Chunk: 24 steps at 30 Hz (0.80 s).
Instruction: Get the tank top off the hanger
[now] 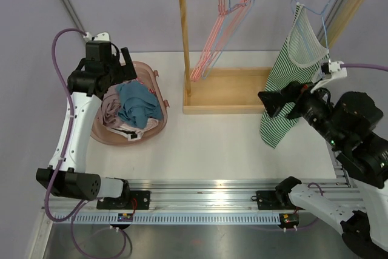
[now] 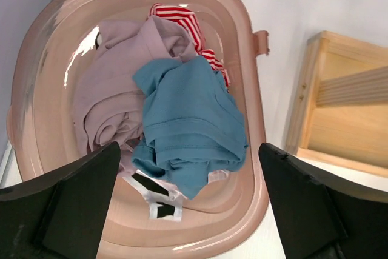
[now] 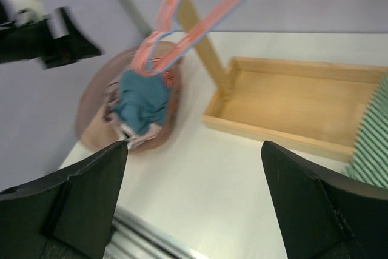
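Lighting the overhead view brightly and evenly, leaving only faint, soft shadows under the basket [image 1: 130,141] and the wooden rack [image 1: 224,109]. Glinting white along the metal rail [image 1: 212,196] at the bottom centre of that frame. Rendering the left wrist view crisply, with glare streaking the basket's rim at upper left and one bright patch shining on its inner wall. Smearing nearly everything in the right wrist view: hangers [image 3: 153,57] at the top streaking, clothes [image 3: 142,104] at middle left softening, dark fingers [image 3: 66,204] in the bottom corners showing crisper edges.
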Motion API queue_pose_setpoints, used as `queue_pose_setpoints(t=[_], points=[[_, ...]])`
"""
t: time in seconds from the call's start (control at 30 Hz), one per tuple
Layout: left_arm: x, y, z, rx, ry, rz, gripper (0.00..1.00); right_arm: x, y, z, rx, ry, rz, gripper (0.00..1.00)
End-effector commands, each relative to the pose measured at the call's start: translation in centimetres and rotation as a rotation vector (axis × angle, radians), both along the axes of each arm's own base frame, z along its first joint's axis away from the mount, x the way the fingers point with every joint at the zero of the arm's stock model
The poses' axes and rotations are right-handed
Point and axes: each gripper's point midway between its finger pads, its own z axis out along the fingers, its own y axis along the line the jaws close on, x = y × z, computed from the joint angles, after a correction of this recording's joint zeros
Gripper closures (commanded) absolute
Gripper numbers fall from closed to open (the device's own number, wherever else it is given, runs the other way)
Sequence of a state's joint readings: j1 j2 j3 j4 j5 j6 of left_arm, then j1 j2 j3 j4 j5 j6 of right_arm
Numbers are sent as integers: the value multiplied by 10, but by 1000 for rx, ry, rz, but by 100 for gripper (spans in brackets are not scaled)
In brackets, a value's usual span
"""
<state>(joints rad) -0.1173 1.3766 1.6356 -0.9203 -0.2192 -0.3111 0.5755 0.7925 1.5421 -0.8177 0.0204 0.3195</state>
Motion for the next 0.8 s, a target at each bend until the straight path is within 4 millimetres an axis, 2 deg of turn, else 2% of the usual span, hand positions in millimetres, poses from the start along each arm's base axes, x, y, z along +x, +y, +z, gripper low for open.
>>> queue_pose_setpoints(t=[0.0,0.03,0.1,0.13,0.17,0.23,0.27,0.37,0.47,0.5,0.57,0.6,0.67,0.7,0.77], points=[[-25,-16,36,-69,-116,-94,1,45,-41,-25,-142,105,-328,1],[-39,-18,29,-78,-110,-109,1,48,-45,-22,-154,104,-355,1],[-52,-27,25,-104,-130,-164,1,57,-50,-19,-180,97,-407,1],[-59,-31,9,-110,-105,-181,1,60,-51,-16,-187,85,-419,0],[-74,-33,14,-116,-140,-200,1,63,-52,-13,-189,77,-431,0],[-89,-40,8,-121,-152,-240,1,71,-58,-6,-190,53,-482,0],[-103,-45,-3,-125,-149,-266,1,73,-62,-3,-210,37,-502,1],[-129,-60,-16,-158,-174,-345,1,80,-85,5,-294,6,-627,0],[-142,-71,-25,-182,-206,-405,1,86,-99,19,-378,-23,-714,0],[-149,-74,-34,-191,-204,-422,1,89,-109,27,-406,-29,-778,1],[-153,-80,-39,-204,-225,-454,1,94,-116,37,-459,-49,-802,1],[-156,-84,-48,-212,-211,-479,1,98,-115,49,-449,-66,-801,0],[-159,-86,-48,-217,-242,-498,1,105,-113,57,-468,-77,-775,0],[-161,-87,-51,-220,-243,-503,1,112,-123,65,-472,-78,-808,0],[-165,-88,-46,-224,-265,-523,1,124,-127,66,-496,-65,-782,0]])
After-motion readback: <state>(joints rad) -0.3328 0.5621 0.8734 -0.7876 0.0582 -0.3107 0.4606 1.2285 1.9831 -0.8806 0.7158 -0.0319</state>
